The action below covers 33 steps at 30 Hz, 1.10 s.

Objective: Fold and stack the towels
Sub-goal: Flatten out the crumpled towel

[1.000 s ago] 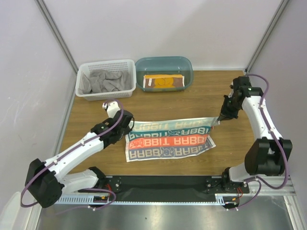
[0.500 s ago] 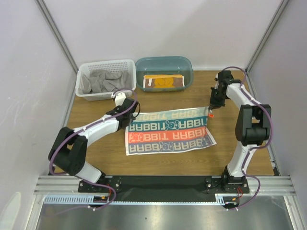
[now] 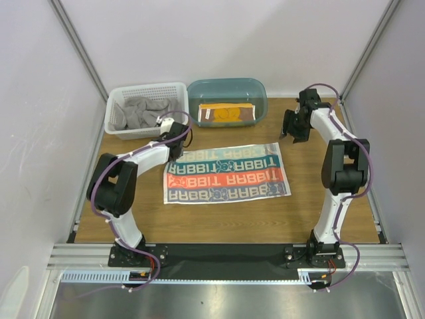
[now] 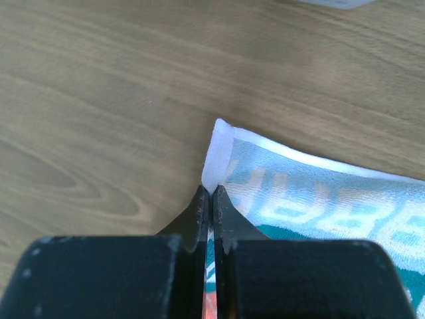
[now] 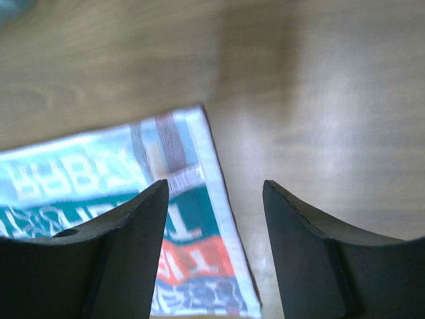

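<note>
The left fingers are pinched on a corner of the white printed cloth towel, spread flat on the wooden table; the right fingers are held spread over bare table, gripping nothing. Three towels are counted: that one, one crumpled grey cloth towel in the white plastic lattice basket, and one folded brown-and-orange towel in the translucent teal oval tub.

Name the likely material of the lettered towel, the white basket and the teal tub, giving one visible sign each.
Lettered towel: soft printed cloth, matte; its corner curls limply. White basket: probably plastic; moulded lattice walls. Teal tub: seemingly translucent plastic; smooth, tinted walls.
</note>
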Each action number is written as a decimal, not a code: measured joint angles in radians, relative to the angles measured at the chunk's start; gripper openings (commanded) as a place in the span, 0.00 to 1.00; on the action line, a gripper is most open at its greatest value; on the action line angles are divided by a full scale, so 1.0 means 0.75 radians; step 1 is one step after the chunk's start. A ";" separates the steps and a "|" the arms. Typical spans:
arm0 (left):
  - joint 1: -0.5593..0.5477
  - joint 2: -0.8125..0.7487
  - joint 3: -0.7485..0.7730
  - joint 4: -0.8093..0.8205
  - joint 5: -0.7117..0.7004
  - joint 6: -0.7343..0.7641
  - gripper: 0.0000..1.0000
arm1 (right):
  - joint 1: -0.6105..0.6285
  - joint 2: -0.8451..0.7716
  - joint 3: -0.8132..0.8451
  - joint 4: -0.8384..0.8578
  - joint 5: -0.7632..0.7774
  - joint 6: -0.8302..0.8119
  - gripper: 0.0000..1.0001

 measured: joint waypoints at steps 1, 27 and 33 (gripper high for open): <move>0.001 0.019 0.017 0.004 0.008 0.018 0.02 | 0.002 -0.023 -0.033 -0.005 -0.009 0.011 0.63; 0.036 -0.519 -0.290 -0.035 0.327 -0.025 0.69 | 0.168 -0.126 -0.382 0.342 -0.093 0.361 0.23; 0.030 -0.693 -0.575 -0.055 0.440 -0.179 0.68 | 0.157 -0.094 -0.451 0.391 -0.068 0.354 0.20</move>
